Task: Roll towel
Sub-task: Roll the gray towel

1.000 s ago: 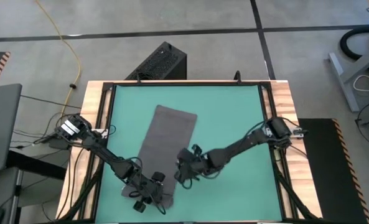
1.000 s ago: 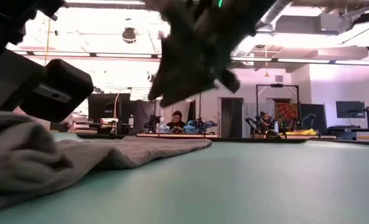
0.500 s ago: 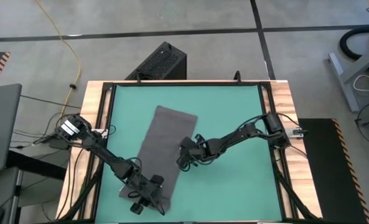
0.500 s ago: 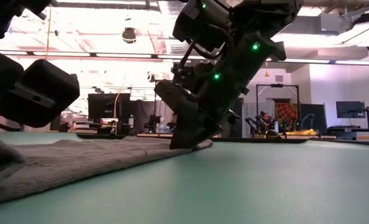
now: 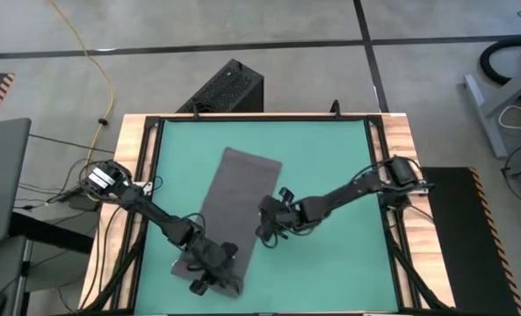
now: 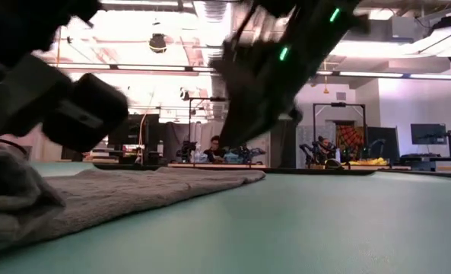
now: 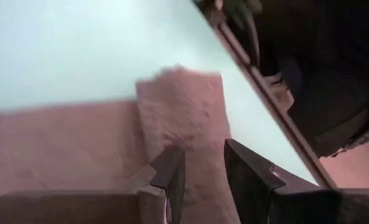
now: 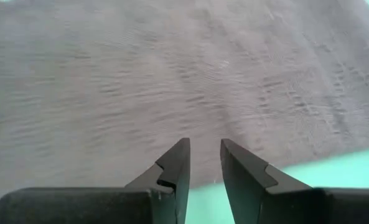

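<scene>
Towel (image 5: 229, 206) lies as a long dark grey strip slanting across the green table (image 5: 330, 158), its near end bunched into a first fold by the front edge. The left gripper (image 5: 209, 268) sits over that fold, fingers slightly parted and holding nothing, while the right gripper (image 5: 269, 224), likewise narrowly open and empty, hovers at the towel's right edge. With nothing clamped, the fold could flop open or the roll run crooked along the slanted cloth.

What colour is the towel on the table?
Plain dark grey, no pattern. The towel shows best in the high view, against the teal mat.
</scene>
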You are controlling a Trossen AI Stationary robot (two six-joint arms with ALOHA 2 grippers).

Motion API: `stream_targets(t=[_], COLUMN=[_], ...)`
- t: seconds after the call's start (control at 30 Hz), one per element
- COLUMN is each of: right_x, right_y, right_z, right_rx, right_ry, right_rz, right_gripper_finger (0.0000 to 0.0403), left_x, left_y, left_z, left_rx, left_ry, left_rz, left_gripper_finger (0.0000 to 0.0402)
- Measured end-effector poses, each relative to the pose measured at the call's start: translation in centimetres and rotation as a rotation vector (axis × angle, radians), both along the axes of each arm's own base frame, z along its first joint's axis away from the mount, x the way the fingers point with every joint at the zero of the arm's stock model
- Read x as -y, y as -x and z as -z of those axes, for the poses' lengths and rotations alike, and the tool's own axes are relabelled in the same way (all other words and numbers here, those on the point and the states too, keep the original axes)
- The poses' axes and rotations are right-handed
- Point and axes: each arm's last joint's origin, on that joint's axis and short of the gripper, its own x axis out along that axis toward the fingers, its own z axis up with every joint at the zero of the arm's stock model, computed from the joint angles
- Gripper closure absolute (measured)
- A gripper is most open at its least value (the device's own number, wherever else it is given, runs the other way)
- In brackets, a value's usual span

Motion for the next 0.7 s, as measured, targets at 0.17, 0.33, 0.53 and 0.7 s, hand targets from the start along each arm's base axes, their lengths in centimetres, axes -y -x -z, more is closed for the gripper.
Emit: stream_targets(t=[0.17, 0.33, 0.53, 0.7], right_x=[-4.3, -8.8, -11.9, -13.8], right_y=[1.7, 2.9, 0.7, -1.4], right_z=[-1.3, -0.7, 1.0, 3.0], right_rx=[0.041, 0.09, 0.314, 0.43], right_ry=[0.025, 0.024, -0.077, -0.04], right_rz=[-0.1, -0.204, -0.393, -0.643], right_gripper_finger=[0.0286, 0.0286, 0.0286, 0.0286], left_x=[-1.8, -3.0, -3.2, -3.1], left_y=[-1.2, -1.7, -1.8, -1.7], left_z=[-0.1, -0.1, -0.1, -0.1], left_rx=[0.015, 0.016, 0.019, 0.018], left_ry=[0.013, 0.019, 0.015, 0.007], left_rz=[-0.019, -0.015, -0.022, -0.036], left_gripper_finger=[0.0301, 0.0301, 0.0301, 0.0301])
